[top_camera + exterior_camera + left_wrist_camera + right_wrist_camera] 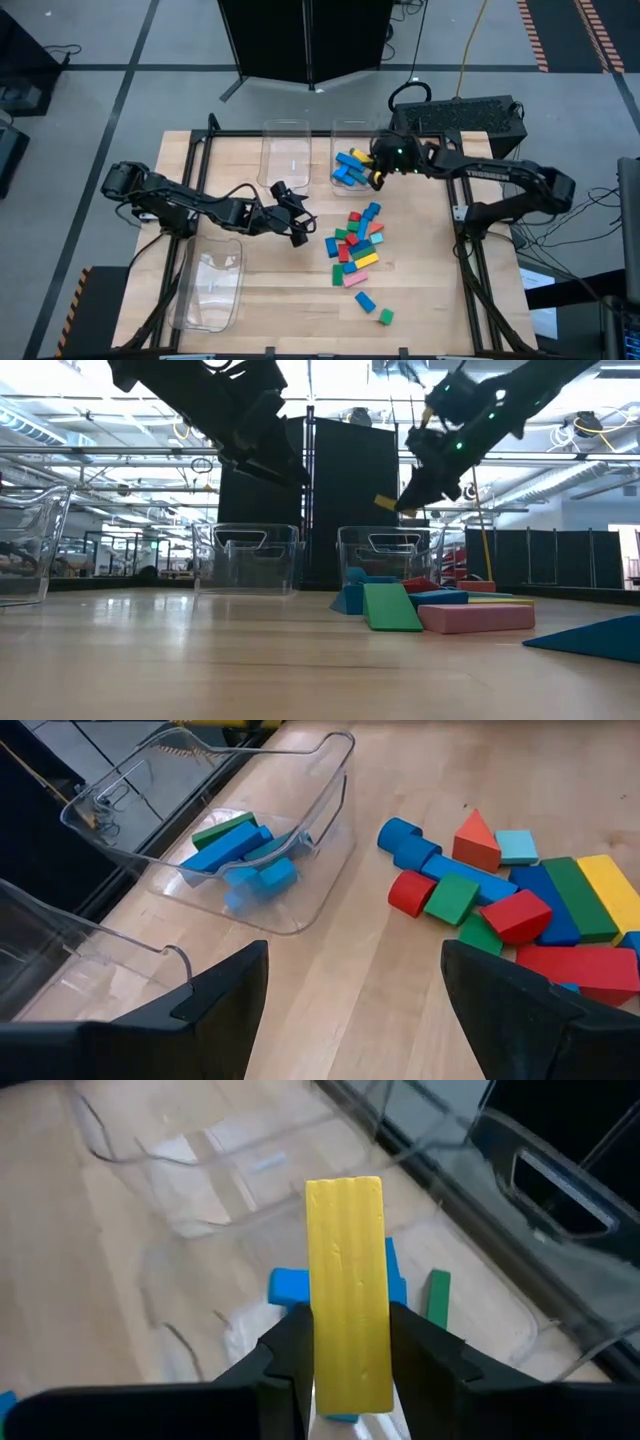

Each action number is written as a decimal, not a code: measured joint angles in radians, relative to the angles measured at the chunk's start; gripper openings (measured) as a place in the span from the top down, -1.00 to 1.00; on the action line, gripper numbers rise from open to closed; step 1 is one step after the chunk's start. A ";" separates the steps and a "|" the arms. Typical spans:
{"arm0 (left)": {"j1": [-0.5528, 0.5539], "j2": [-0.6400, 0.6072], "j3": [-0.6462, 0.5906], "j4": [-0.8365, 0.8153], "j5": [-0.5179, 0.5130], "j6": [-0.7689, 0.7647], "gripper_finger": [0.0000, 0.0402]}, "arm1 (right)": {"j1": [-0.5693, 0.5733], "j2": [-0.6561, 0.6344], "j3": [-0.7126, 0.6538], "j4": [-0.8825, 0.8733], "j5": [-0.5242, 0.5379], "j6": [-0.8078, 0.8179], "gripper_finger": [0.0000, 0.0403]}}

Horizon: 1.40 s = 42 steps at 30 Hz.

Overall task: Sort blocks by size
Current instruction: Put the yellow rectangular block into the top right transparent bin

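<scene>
My right gripper point(378, 168) hangs over the far right clear bin point(338, 130), shut on a long yellow block point(345, 1270). That bin holds several blue blocks and a green one point(245, 850). A pile of mixed blocks point(355, 245) lies on the table's middle right; two more, a blue point(365, 301) and a green, lie nearer the front edge. My left gripper point(350, 1010) stands open left of the pile, above the table, with nothing between its fingers. My right gripper pinches the yellow block's two long sides point(318, 1345) between its two fingers, near one end. The block lies along the fingers and sticks out past their tips. It is lifted clear, above the bin, its free end point(385, 503) slanting slightly up.
An empty clear bin point(285, 155) stands at the far middle, left of the filled one. Another clear bin point(210, 285) sits at the near left. Black frame rails point(465, 250) run along the table's sides. Bare wood lies between the bins.
</scene>
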 joint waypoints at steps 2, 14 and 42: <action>0.002 0.004 0.000 0.002 0.000 0.000 -0.48 | -0.020 0.042 0.012 0.003 -0.006 -0.003 0.51; 0.004 0.006 0.000 -0.004 0.000 0.006 -0.48 | -0.092 0.289 0.183 0.003 -0.012 -0.044 0.51; 0.004 0.006 0.000 -0.011 0.000 0.024 -0.48 | -0.158 0.492 0.343 -0.121 -0.029 -0.093 0.13</action>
